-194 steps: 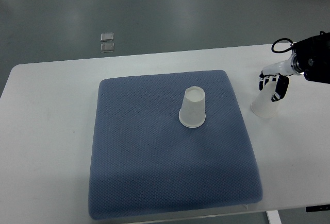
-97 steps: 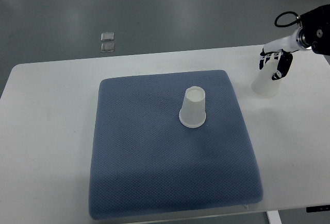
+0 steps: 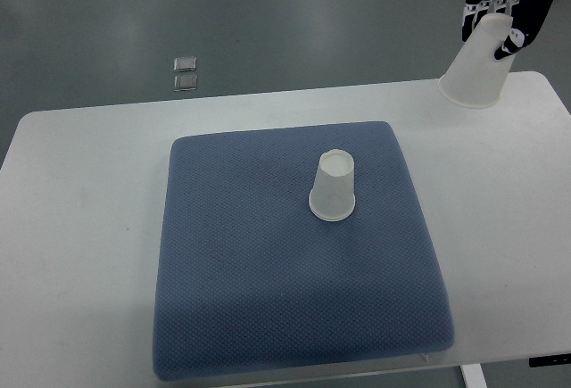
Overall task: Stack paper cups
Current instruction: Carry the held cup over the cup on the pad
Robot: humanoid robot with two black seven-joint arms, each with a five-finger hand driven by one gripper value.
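The right hand (image 3: 501, 12) sits at the top right corner of the view, and its dark fingers (image 3: 520, 29) are wrapped around the narrow closed end of a held cup (image 3: 475, 71), which they grip from above. That cup hangs mouth down, flaring out below the fingers toward its wide rim, and its long axis leans slightly, with the rim lower and further left than the gripped end. It appears lifted clear of the table (image 3: 80, 227), over the far right corner, though the steep view makes the gap hard to judge.

From the fingers, the second cup (image 3: 334, 188) lies well apart, down and to the left. It stands upside down on the blue mat (image 3: 268, 299), closed end up, long axis close to vertical, near the mat's middle.

So the coming move turns on 1 relation: the held cup's open rim must travel left and toward the robot until it is directly above the standing cup's closed top, with both axes lined up, before it can slide down over it. The right hand is the only hand in view and holds the part to be placed.
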